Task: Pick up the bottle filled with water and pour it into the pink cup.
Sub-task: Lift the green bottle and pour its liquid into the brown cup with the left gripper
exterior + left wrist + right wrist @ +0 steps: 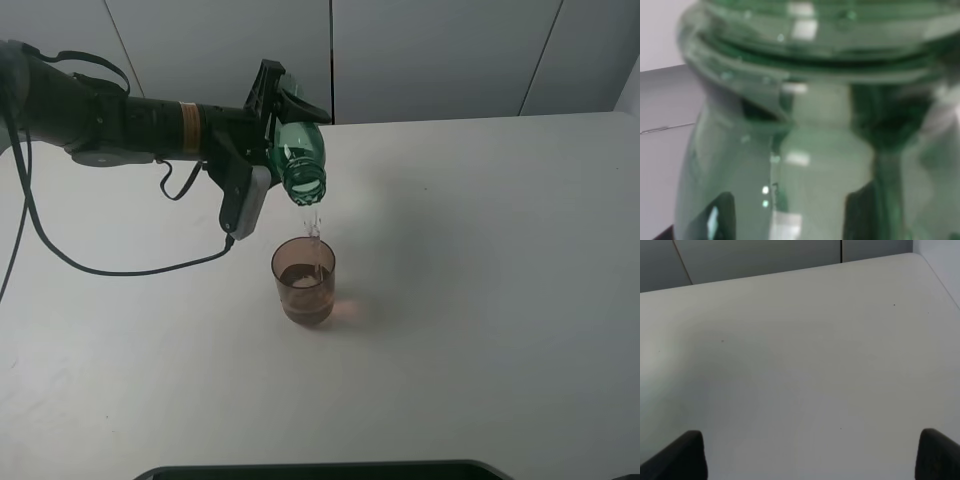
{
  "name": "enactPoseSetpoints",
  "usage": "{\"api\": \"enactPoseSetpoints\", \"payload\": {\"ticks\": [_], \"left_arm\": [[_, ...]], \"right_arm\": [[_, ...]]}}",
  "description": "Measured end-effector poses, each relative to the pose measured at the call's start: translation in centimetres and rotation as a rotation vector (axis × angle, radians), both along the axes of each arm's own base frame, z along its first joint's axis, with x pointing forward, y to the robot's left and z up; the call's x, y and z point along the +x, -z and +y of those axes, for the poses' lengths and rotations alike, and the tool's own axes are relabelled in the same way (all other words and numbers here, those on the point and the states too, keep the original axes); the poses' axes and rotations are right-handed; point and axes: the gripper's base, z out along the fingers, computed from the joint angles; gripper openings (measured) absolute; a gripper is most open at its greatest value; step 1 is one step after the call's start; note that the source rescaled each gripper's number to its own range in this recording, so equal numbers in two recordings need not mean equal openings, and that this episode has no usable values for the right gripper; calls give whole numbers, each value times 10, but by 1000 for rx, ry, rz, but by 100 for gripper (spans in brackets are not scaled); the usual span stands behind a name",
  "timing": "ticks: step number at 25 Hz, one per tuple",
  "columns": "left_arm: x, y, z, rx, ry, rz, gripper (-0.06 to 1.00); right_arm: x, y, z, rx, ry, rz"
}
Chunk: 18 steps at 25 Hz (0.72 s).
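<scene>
Jaws of the left gripper [268, 146] are clamped around the bottle [303, 152], gripping its body and holding it above the white table [500, 260]. That bottle is green and see-through, has no cap, and is tipped well over so its open mouth points down directly above the pink cup [303, 281]. A thin, broken stream of water [313, 216] falls from the mouth into the cup. The cup stands upright on the table, partly filled, with the water showing darker in its lower part. In the left wrist view, blurred green plastic fills almost everything, so how much water remains inside is unclear. Over on the other side, the right gripper [808, 456] hangs over bare table, its two dark fingertips [676, 456] spread wide apart and holding nothing.
</scene>
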Motion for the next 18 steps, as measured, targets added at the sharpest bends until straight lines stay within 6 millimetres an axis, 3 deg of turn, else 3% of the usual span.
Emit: {"api": "enactPoseSetpoints", "payload": {"ticks": [18], "left_arm": [[-3, -7, -3, -103, 13, 82, 2]], "right_arm": [[0, 0, 0, 0, 0, 0]]}}
